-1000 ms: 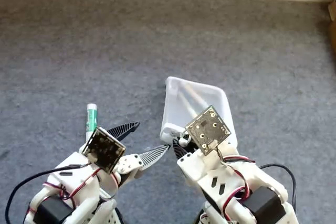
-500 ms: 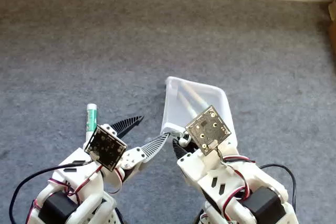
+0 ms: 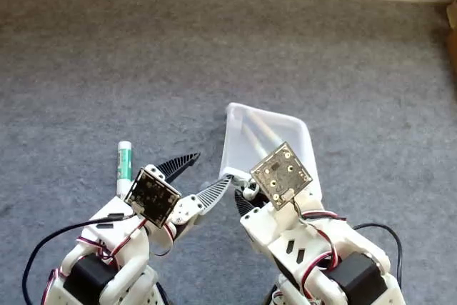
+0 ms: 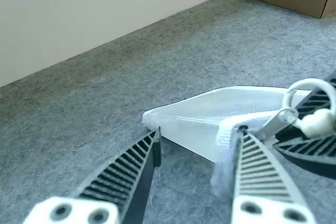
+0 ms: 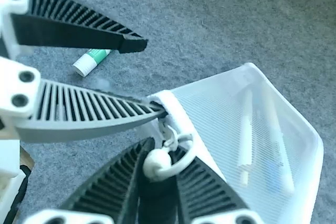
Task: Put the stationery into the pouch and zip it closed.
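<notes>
Your right end effector (image 5: pixel 163 150) is clamped on the zipper pull (image 5: pixel 157 165) at the pouch's (image 5: pixel 210 98) near corner, apparently ready to draw the zip. Your left end effector (image 4: pixel 198 135) stands spread, one side touching that same corner, probably to brace it. Count two pens (image 5: pixel 245 129) inside the pouch. One green-and-white stick (image 3: pixel 124 160) lies on the surface (image 3: pixel 107 55), well apart from the pouch.

Both arms crouching low side by side, left gripper (image 3: pixel 213 168) gaping with jaws wide apart, right gripper (image 5: pixel 164 150) pinching tight on the zipper pull (image 5: pixel 156 164).
</notes>
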